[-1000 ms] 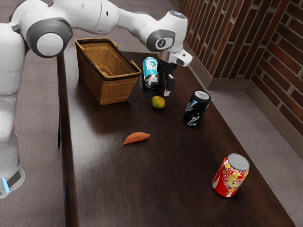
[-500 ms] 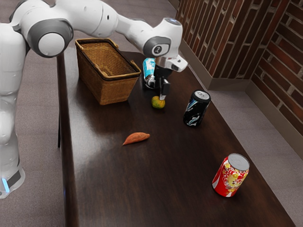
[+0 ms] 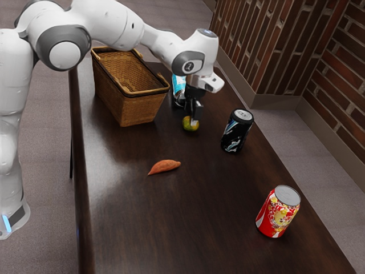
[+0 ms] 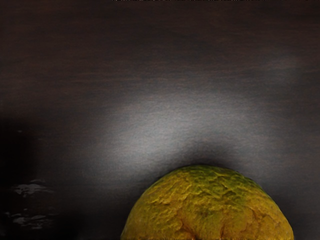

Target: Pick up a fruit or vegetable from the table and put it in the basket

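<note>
My gripper [image 3: 191, 119] is low over the table, open, with its fingers down around the small green-yellow fruit [image 3: 187, 126]; one fingertip overlaps the fruit's upper side. The wrist view has the rounded, wrinkled top of the fruit [image 4: 207, 207] close under my hand. The fruit rests on the dark table. An orange sweet potato [image 3: 164, 166] lies apart from it, towards the exterior view's bottom. The wicker basket [image 3: 134, 108] stands upright to the exterior view's left of my gripper, its mouth facing up.
A blue-and-white can [image 3: 178, 85] lies on its side just behind my gripper, partly hidden. A black can [image 3: 236, 131] is on the exterior view's right of the fruit, and a red-and-yellow can [image 3: 278, 212] stands farther down the table [image 3: 171, 228].
My gripper has come down and towards the exterior view's left, from above and beside the fruit to around it. The fruit, basket, sweet potato and cans have kept their places.
</note>
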